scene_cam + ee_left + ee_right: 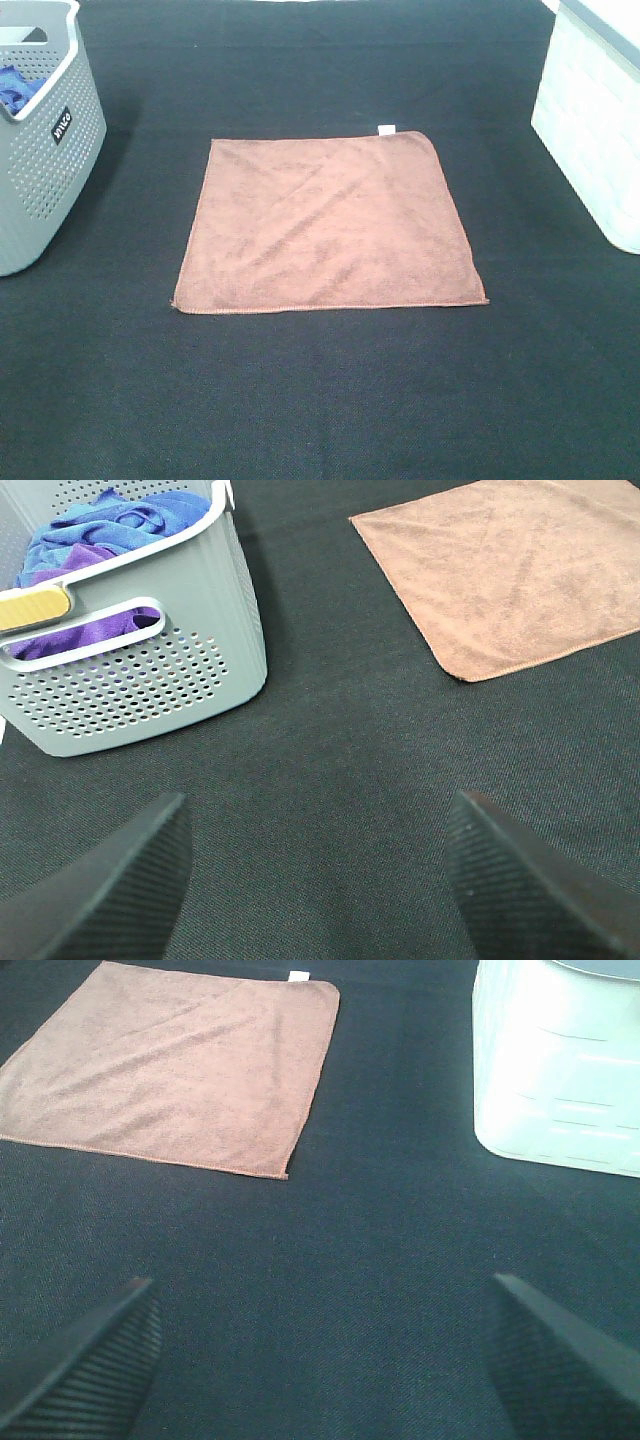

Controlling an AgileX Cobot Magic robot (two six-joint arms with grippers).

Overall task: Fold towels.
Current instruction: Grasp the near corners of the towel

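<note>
A reddish-brown square towel (330, 225) lies flat and unfolded in the middle of the dark table, with a small white tag (386, 128) at its far edge. It also shows in the left wrist view (510, 570) and in the right wrist view (170, 1065). My left gripper (320, 880) is open and empty, over bare table short of the towel's near left corner. My right gripper (320, 1360) is open and empty, short of the towel's near right corner. Neither gripper shows in the high view.
A grey perforated basket (45, 140) stands at the left edge and holds blue and purple cloths (100, 540). A white bin (595, 120) stands at the right edge, also in the right wrist view (560, 1060). Dark table cloth (320, 400) surrounds the towel.
</note>
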